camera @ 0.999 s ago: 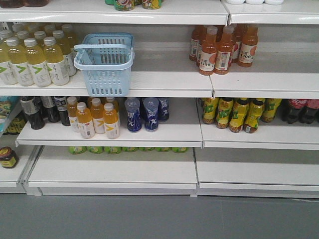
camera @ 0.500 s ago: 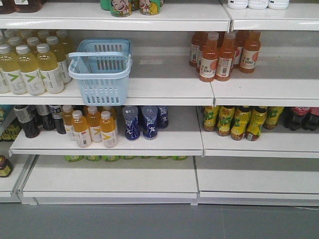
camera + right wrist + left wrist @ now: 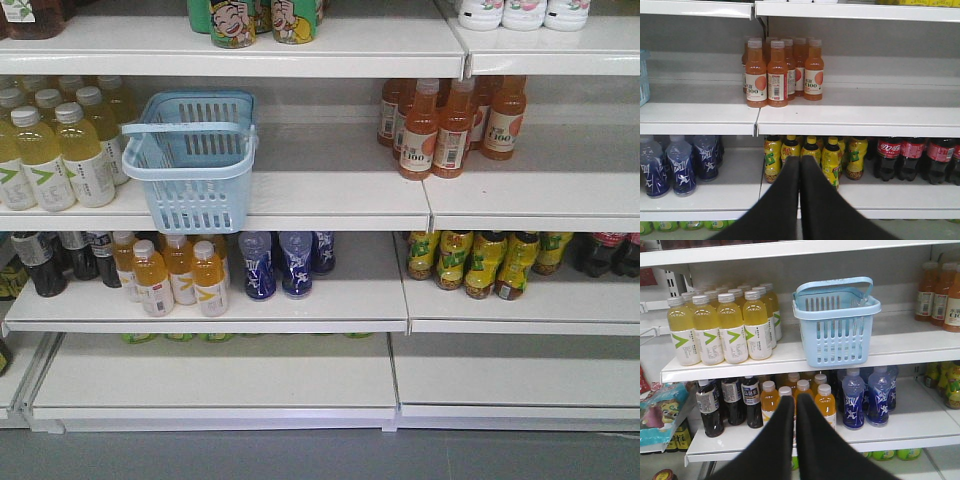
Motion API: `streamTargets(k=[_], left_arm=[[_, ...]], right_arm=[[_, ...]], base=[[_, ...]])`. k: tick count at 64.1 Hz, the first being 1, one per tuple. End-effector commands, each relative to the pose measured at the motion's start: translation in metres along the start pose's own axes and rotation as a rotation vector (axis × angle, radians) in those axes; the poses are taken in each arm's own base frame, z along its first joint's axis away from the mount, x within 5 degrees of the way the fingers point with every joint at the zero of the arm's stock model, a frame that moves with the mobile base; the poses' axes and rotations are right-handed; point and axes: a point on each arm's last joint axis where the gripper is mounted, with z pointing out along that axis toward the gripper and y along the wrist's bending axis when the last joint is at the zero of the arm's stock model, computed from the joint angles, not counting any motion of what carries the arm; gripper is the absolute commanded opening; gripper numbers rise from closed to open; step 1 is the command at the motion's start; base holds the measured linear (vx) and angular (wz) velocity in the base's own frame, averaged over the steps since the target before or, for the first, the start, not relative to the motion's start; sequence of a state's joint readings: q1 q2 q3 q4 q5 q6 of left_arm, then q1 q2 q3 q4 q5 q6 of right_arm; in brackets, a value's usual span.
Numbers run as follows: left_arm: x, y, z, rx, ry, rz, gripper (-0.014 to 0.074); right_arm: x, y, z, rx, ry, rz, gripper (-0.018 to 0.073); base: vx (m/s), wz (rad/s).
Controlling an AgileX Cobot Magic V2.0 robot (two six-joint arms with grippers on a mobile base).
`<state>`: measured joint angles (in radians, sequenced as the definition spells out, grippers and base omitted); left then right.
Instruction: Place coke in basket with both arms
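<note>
The light blue basket (image 3: pixel 195 205) stands empty on the middle shelf, left of centre, its hoop handle lying forward on the rim. It also shows in the left wrist view, the basket (image 3: pixel 835 340) up and right of my left gripper (image 3: pixel 795 399), which is shut on nothing, well short of the shelves. My right gripper (image 3: pixel 800 159) is shut and empty too, facing the right bay; a sliver of the basket (image 3: pixel 644 75) shows at that view's left edge. The coke is in view at the far right. Neither gripper appears in the front view.
Pale yellow bottles (image 3: pixel 60 155) stand just left of the basket. Orange juice bottles (image 3: pixel 445 120) are on the same shelf, right bay. Below are orange bottles (image 3: pixel 170 275), blue bottles (image 3: pixel 280 262), yellow-green bottles (image 3: pixel 480 262) and dark cola bottles with red labels (image 3: pixel 912 157).
In the front view the shelves and basket have slid down and left and grown slightly larger, so the camera has moved. Nothing on the shelves has shifted.
</note>
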<state>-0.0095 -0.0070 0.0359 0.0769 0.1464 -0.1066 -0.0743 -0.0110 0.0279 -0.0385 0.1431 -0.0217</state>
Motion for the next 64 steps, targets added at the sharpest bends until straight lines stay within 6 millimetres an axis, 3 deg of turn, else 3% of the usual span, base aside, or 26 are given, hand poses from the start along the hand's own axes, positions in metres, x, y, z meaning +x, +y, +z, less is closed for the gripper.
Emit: streamTargets(k=[1, 64], left_arm=[[-0.0197, -0.0011, -0.0045, 0.009, -0.135, -0.003, -0.0008], [-0.0197, -0.0011, -0.0045, 0.009, -0.135, -0.003, -0.0008]], right_arm=[[-0.0048, -0.0002, -0.0007, 0.006, -0.081, -0.006, -0.001], [-0.0048, -0.0002, -0.0007, 0.006, -0.081, -0.006, -0.001]], base=[[0.1, -0.01], [0.08, -0.01]])
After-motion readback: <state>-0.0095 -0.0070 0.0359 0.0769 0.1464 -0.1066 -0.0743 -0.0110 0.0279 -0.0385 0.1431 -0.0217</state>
